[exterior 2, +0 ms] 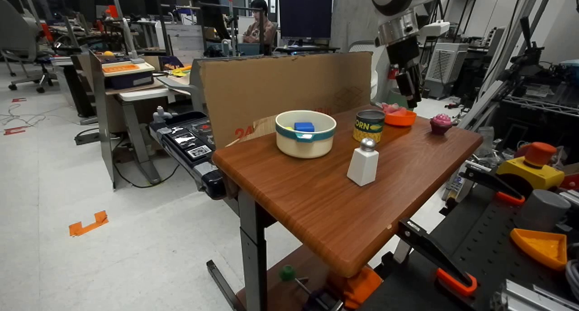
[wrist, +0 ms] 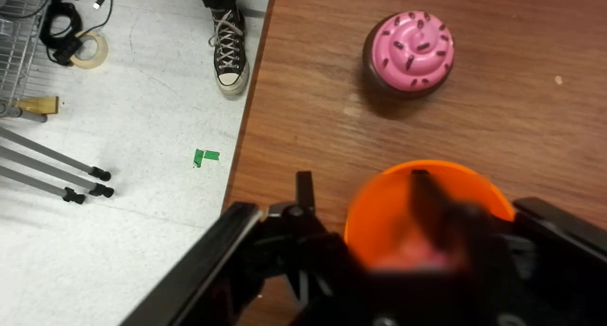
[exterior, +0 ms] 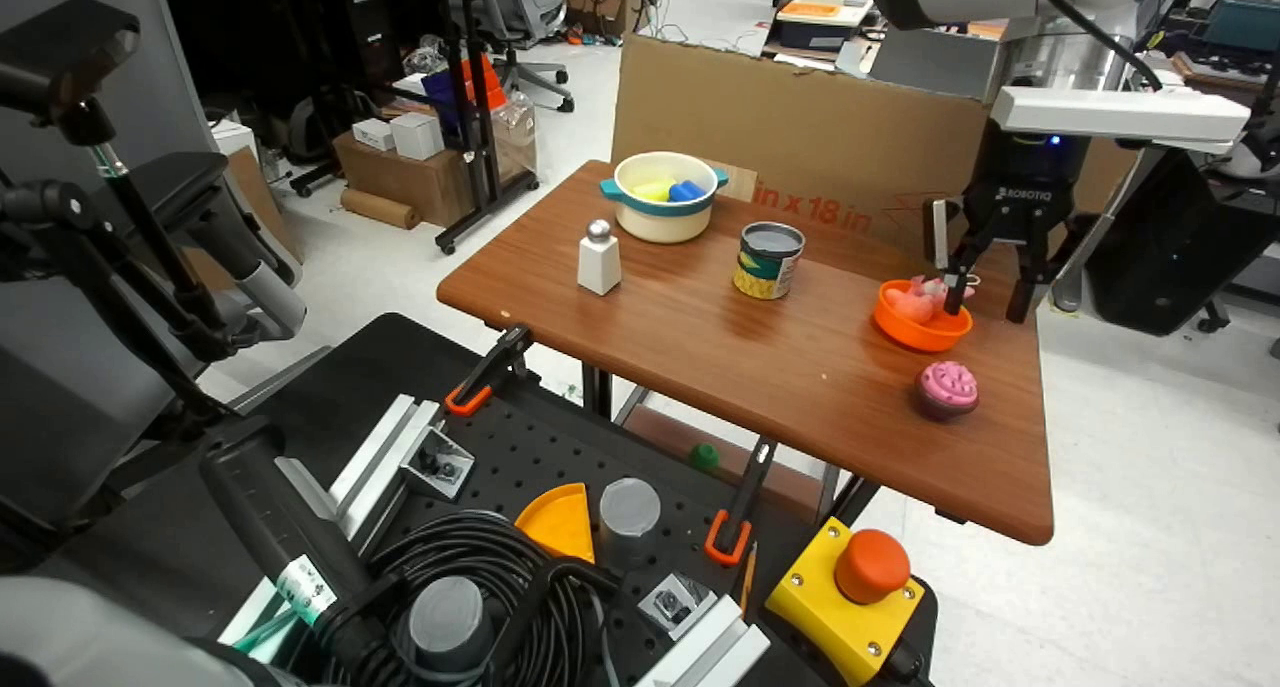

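The orange bowl is near the right end of the table in an exterior view, w/ a pink thing lying inside. The claw is just at this bowl, pointing down. Its fingers stand part-way open, w/ a clear gap btwn them, and nothing is gripped. In the wrist view one finger is over the inside of the bowl and the opposite one is outside, so the rim passes btwn the two. If any finger touches the rim or the pink thing, I cannot tell; the inner one is perhaps close to the pink thing, but this part is blurred. Also in the wrist view, the claw's own body hides the lower part of the bowl. The arm is cut off by the top edge in both exterior views.

Near the bowl, but apart, is a cupcake w/ pink top. Farther along are a corn can, a white shaker w/ silver cap and a cream pot. The pot contains a blue piece and sth. yellow, mostly hidden in an exterior view by the pot's wall.
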